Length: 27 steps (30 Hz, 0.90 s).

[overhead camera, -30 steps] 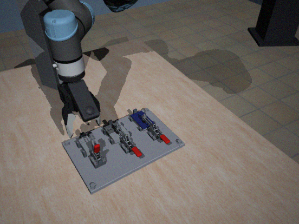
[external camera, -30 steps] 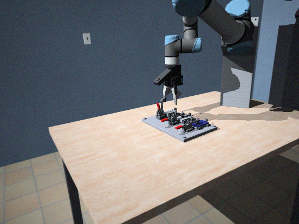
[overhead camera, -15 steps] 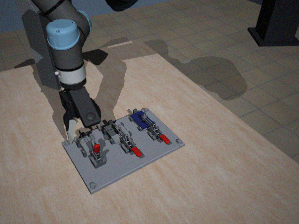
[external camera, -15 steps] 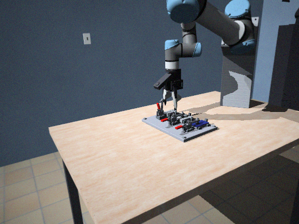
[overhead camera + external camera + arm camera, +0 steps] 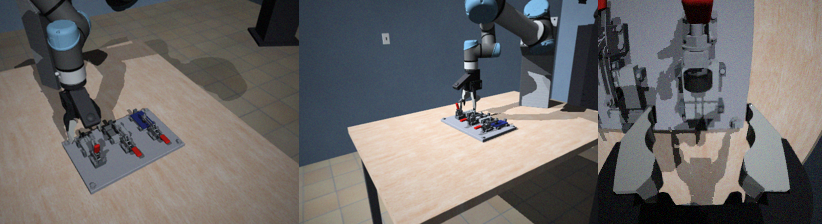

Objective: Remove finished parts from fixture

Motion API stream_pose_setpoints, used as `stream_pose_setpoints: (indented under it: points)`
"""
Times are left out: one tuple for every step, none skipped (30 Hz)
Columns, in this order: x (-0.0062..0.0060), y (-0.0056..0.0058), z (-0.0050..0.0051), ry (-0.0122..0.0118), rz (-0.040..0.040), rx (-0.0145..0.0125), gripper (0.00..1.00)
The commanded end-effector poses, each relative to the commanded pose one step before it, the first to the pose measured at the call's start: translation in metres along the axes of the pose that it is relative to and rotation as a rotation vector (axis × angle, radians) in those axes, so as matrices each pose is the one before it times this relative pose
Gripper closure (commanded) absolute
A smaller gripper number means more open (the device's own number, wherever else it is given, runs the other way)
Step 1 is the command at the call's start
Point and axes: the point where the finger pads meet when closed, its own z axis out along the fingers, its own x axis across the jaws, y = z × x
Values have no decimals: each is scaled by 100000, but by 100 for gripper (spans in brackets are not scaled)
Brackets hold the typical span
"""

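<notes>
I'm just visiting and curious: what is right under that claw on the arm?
Under the open, empty claw lies the end of the grey plate, where a clamp has its red handle standing up. The fingers partly hide the grey piece there.

- The fixture (image 5: 122,165) lies flat on the bench (image 5: 189,189).
- Three clamps stand in a row on the fixture; the blank (image 5: 140,119) sits at one end.
- The pincer (image 5: 84,130) hangs over the fixture's opposite end.
</notes>
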Motion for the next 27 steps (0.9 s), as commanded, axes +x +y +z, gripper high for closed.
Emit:
stream_pose_setpoints:
  points:
    - [17,-26,-21,52,-25,58,41]
    - [0,0,0,0,0,0,41]
    - [0,0,0,0,0,0,41]
    - [0,0,0,0,0,0,41]
    - [0,0,0,0,0,0,41]
    - [0,0,0,0,0,0,41]
    - [0,0,0,0,0,0,41]
    - [0,0,0,0,0,0,41]
    - [0,0,0,0,0,0,41]
    - [0,0,2,0,0,0,41]
    - [0,0,6,0,0,0,41]
    - [0,0,12,0,0,0,41]
    - [0,0,18,0,0,0,41]
    - [0,0,26,0,0,0,41]
    - [0,0,35,0,0,0,41]
    - [0,0,44,0,0,0,41]
    - [0,0,53,0,0,0,41]
    - [0,0,63,0,0,0,41]
    - [0,0,73,0,0,0,41]
    - [0,0,83,0,0,1,41]
    - [0,-1,93,0,0,0,41]
    - [0,0,0,0,0,0,41]
    - [0,0,0,0,0,0,41]
    - [1,-1,103,0,0,-1,41]
    - [1,-1,111,0,0,0,41]
    - [0,-1,119,0,0,1,41]
    - [0,-1,127,0,0,1,41]
